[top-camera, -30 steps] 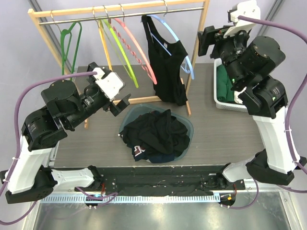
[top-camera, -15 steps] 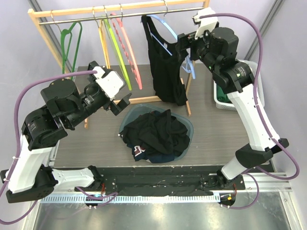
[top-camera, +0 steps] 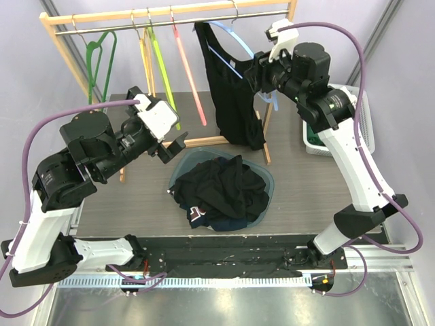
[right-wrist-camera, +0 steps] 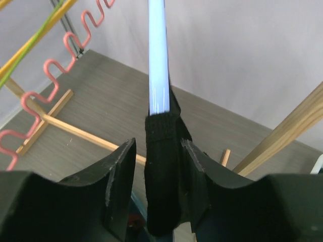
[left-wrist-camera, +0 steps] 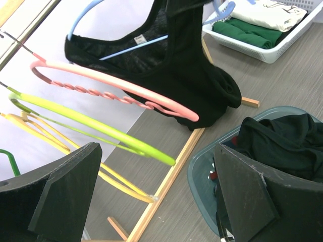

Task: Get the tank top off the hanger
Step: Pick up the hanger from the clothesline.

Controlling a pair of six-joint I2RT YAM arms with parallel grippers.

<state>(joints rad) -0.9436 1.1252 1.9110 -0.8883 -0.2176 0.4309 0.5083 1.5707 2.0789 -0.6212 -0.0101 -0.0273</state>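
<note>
A black tank top [top-camera: 231, 102] hangs on a light blue hanger [top-camera: 234, 42] at the right of the wooden rack's rail. My right gripper [top-camera: 257, 73] is at the hanger's right arm. In the right wrist view its jaws [right-wrist-camera: 157, 146] are open and straddle the black strap [right-wrist-camera: 164, 166] where it wraps the blue hanger arm [right-wrist-camera: 158, 60]; the right finger touches the strap and a gap shows on the left. My left gripper [top-camera: 173, 146] is wide open and empty, raised in front of the rack. The left wrist view shows the tank top [left-wrist-camera: 186, 75] ahead of it.
Pink [top-camera: 190, 75], lime [top-camera: 162, 71], yellow [top-camera: 144, 64] and dark green [top-camera: 102, 54] hangers hang empty on the wooden rack [top-camera: 163, 13]. A teal bin [top-camera: 266, 178] of dark clothes sits in front. A white basket [top-camera: 360, 102] of folded clothes stands at the right.
My right arm has swung left from the basket to the blue hanger, and its jaws now straddle the strap. The pink and lime hangers have swung back towards vertical. The left arm has barely moved.
</note>
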